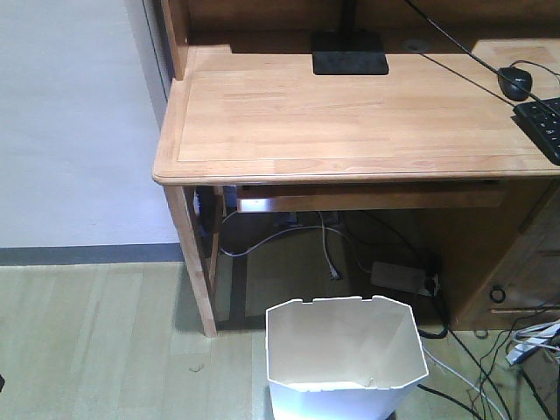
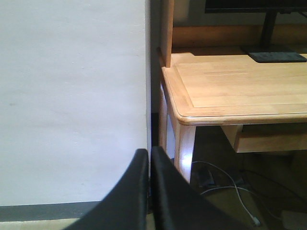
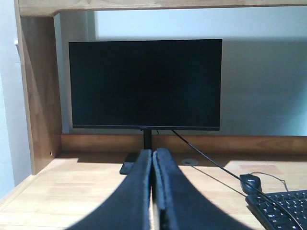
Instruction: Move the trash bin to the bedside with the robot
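The white trash bin stands upright on the floor in front of the wooden desk, at the bottom of the front view; its notched rim and cream inside show. No gripper shows in the front view. In the left wrist view my left gripper is shut with nothing held, pointing at the white wall beside the desk's left corner. My right gripper is shut and empty too, held above the desk top and facing the monitor. The bedside is out of view.
A light wooden desk carries a black monitor, a mouse and a keyboard. Cables and a power strip lie on the floor under the desk. A white wall stands to the left.
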Controlling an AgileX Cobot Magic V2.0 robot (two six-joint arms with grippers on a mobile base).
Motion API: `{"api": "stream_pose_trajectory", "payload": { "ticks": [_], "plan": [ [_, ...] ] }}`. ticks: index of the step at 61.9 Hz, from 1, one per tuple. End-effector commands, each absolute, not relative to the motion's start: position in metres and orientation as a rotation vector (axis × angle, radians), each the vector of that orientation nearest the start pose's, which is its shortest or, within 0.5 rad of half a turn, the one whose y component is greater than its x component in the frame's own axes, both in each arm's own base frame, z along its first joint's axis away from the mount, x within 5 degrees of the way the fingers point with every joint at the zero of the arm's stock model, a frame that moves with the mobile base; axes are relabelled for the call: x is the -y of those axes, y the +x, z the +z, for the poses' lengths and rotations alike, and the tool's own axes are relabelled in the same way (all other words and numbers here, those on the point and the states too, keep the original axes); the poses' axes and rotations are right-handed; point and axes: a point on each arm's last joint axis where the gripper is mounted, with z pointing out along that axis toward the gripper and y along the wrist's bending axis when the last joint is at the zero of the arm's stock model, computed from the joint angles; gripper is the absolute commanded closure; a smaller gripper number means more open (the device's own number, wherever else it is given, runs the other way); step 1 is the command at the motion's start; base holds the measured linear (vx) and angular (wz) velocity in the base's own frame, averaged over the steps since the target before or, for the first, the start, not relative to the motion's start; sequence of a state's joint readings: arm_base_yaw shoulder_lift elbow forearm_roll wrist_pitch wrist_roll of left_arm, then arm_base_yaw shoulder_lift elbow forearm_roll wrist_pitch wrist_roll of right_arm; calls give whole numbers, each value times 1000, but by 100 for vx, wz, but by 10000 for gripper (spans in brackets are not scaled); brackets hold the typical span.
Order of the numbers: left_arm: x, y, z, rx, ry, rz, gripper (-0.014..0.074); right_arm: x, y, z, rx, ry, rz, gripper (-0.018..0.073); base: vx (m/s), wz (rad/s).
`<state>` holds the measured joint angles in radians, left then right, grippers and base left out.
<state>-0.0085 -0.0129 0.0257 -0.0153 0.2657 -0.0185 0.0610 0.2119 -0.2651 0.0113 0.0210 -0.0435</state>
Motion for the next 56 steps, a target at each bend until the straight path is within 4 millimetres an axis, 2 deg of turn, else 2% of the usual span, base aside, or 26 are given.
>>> {"api": "stream_pose_trajectory", "payload": {
  "ticks": [1,9,21,36,45,56],
  "plan": [
    [1,56,182,-1697,-20,-44,602,-5,78,320,-1425,-71,20,568,0,0],
    [1,56,182,-1697,-20,-44,602,-6,96,327,-1523,-74,22,568,0,0],
    [1,56,182,-1697,-20,-44,602,-7,120,315,-1622,-78,21,568,0,0],
    [1,56,182,-1697,-20,-44,602,-8,130,309,-1678,-80,21,546,0,0],
    [1,56,182,-1697,-20,-44,602,-8,130,308,-1682,-81,20,459,0,0],
    [1,56,182,-1697,-20,-44,602,-8,130,305,-1721,-83,20,260,0,0]
  ]
}}
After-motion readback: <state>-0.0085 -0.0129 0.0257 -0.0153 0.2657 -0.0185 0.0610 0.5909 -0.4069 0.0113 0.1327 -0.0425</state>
